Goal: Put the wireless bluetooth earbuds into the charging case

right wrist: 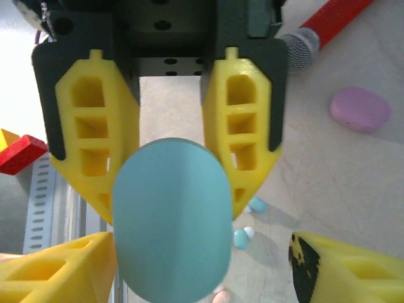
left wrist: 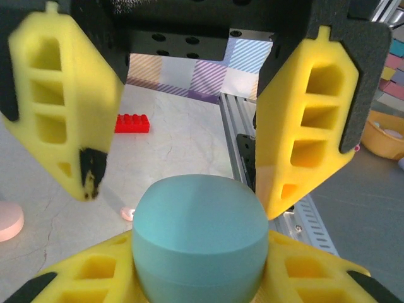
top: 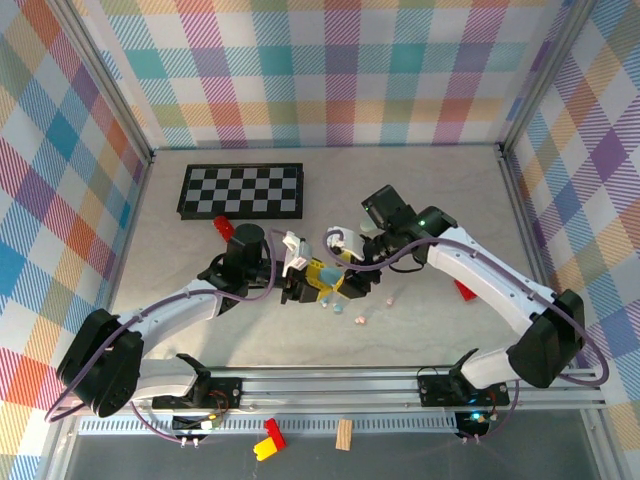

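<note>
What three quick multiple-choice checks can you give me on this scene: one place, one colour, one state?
1. The chessboard lies: A at the far side, left of centre; B by the arm bases; C under the right arm.
2. The raised case is: A pink; B teal; C purple.
3. Its lid is: A wide open; B shut; C off.
Answers: A, the top view shows it far back, left of centre; B, both wrist views show teal; B, just a thin seam rings it.
</note>
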